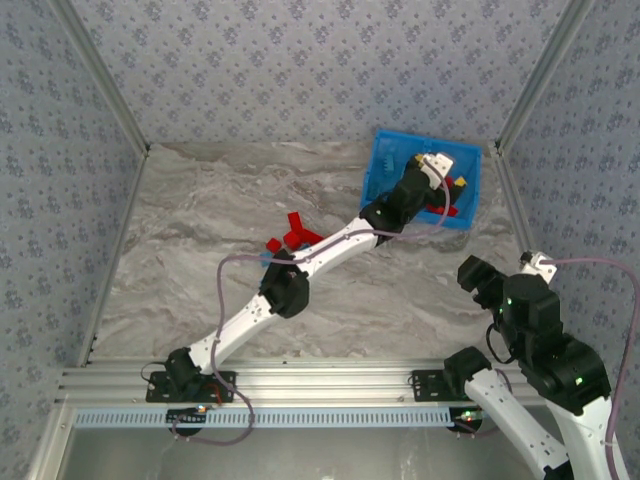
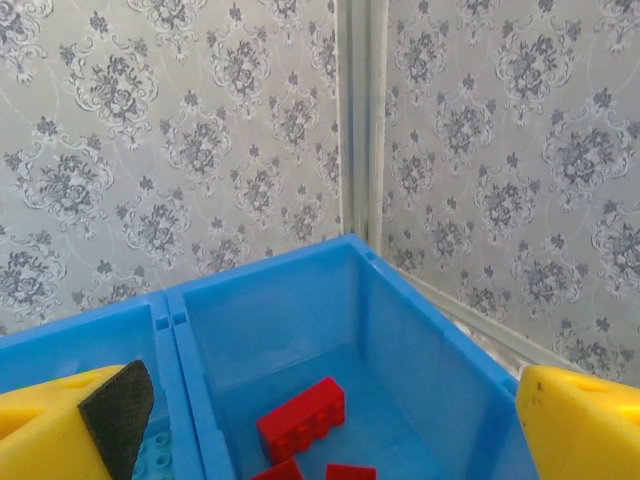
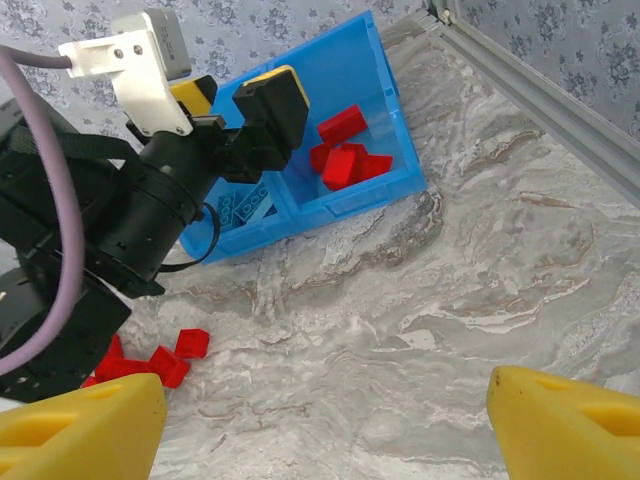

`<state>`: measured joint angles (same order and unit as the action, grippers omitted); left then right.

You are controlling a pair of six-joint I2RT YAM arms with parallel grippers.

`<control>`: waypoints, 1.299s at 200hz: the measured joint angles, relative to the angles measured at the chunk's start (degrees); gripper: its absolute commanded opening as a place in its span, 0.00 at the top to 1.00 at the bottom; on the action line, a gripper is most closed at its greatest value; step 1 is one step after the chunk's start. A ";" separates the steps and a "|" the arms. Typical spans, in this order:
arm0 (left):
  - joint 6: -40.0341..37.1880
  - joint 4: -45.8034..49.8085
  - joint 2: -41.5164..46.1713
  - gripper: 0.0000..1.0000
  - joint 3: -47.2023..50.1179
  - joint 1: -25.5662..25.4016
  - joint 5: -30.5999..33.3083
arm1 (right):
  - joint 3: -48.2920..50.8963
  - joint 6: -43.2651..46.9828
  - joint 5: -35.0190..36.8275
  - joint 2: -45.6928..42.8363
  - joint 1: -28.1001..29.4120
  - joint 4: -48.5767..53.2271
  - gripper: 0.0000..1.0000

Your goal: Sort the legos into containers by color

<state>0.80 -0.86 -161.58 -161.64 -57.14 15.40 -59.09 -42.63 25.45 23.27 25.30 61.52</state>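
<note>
The left pincer (image 1: 440, 172) hangs over the bin (image 1: 383, 160), with bricks (image 2: 301, 418) in both compartments beneath it and loose bricks (image 1: 293, 236) on the desk (image 1: 200, 230) behind it.

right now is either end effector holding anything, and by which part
Nothing: left end effector open and empty over the blue bin, right end effector open above the table.

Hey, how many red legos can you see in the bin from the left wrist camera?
3, all in the right-hand compartment of the bin: one whole red lego mid-floor, two more cut off at the picture's bottom edge. Others may be hidden below.
</note>
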 measured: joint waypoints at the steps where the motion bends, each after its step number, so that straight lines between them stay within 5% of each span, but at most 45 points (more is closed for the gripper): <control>1: 0.13 0.33 0.15 0.03 0.07 -0.02 0.04 | 0.00 -0.02 0.00 0.00 0.00 0.00 0.14; 37: 4.46 7.28 13.60 0.02 12.48 -1.11 -0.42 | 0.00 1.79 -1.31 0.00 -0.02 -0.20 0.13; 74: 8.68 8.20 42.56 0.02 42.29 -1.05 -3.41 | -0.04 7.43 -9.60 3.85 -0.02 -2.67 0.14; 125: 10.93 17.70 72.43 0.01 65.94 3.91 -2.54 | 6.73 11.10 -21.44 15.52 3.26 -15.08 0.16; 194: 19.76 37.44 99.14 0.01 97.85 3.52 4.00 | 1.84 16.20 -20.87 50.64 20.87 -28.81 0.17; 260: 33.99 56.54 120.45 0.01 107.34 3.69 12.76 | -14.67 11.10 -17.97 77.66 32.59 -34.42 0.20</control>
<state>34.79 55.68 -41.12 -54.30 -53.45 28.16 -73.76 -31.53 7.49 100.92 57.89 27.09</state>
